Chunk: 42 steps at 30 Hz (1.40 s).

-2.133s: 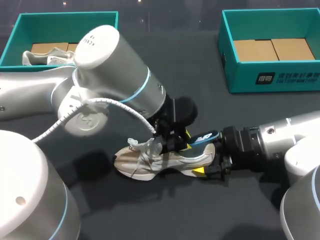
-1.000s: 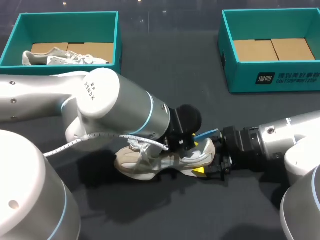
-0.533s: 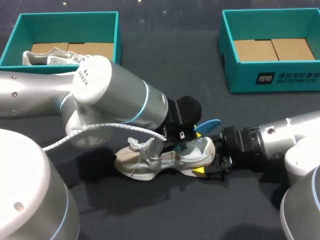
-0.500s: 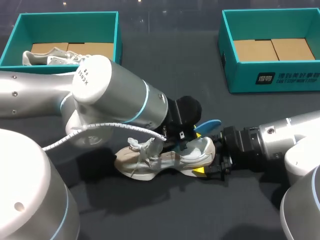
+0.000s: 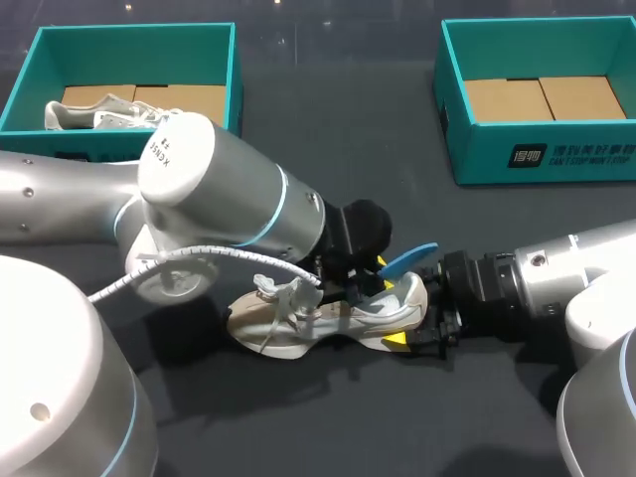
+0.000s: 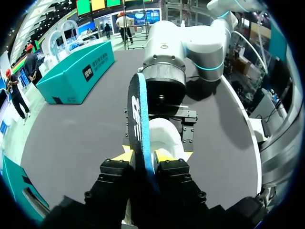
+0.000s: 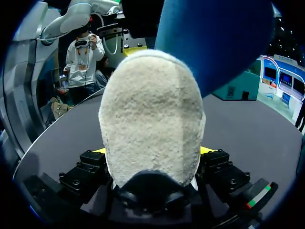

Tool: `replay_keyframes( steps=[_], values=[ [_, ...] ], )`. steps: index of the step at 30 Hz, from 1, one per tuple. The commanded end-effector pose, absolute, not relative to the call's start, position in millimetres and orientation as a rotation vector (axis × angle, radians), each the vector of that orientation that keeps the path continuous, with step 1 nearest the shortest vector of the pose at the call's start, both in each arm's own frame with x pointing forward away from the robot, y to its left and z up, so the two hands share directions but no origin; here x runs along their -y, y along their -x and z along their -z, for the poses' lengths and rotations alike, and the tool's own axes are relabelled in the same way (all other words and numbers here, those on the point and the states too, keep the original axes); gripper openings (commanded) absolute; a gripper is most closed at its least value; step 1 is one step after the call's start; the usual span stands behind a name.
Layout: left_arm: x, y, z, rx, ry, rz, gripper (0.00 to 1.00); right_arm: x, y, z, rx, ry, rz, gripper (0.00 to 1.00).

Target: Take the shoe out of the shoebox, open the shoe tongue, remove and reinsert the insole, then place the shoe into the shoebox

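Note:
A beige shoe (image 5: 318,316) lies on its sole mid-table, toe toward my left. My right gripper (image 5: 417,324) is shut on its heel. In the right wrist view the fuzzy heel (image 7: 152,114) fills the gap between the fingers of the right gripper (image 7: 152,151). The blue insole (image 5: 407,260) sticks up out of the heel opening. My left gripper (image 5: 363,283) reaches over the shoe and is closing on the insole. In the left wrist view the insole (image 6: 139,124) stands on edge, between the fingers of the left gripper (image 6: 145,156), with the shoe heel (image 6: 164,136) and right wrist beyond.
A teal shoebox (image 5: 134,40) at the back left holds a second pale shoe (image 5: 99,114). Another teal shoebox (image 5: 467,149) at the back right shows only its cardboard floor. Dark table lies between the boxes and along the front.
My left gripper moved down a little with the insole, then drew it slightly back toward the left. My left arm's wrist shifted left. Shoe and right arm kept still.

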<state>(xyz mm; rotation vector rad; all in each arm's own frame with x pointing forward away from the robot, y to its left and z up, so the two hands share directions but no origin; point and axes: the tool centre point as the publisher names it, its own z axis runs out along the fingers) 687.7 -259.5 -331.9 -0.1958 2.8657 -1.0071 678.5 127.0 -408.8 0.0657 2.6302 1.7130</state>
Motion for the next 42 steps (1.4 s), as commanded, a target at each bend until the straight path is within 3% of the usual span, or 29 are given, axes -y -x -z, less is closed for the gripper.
replay_keyframes(
  steps=[1,13,31,42],
  values=[
    [255.2,-688.5,331.8,-2.869,0.185,1.033,0.0,-127.0,-676.6,409.0,-2.633,-0.067,-1.707,0.0],
    [270.4,-689.4,294.8,-2.968,0.112,1.122,0.0,-127.0,-676.6,409.0,-2.633,-0.067,-1.707,0.0],
    [299.5,-642.1,207.6,-3.082,-0.093,1.213,0.0,-127.0,-676.6,409.0,-2.633,-0.067,-1.707,0.0],
    [299.5,-642.1,207.6,-3.082,-0.093,1.213,0.0,-127.0,-676.6,409.0,-2.633,-0.067,-1.707,0.0]
  ],
)
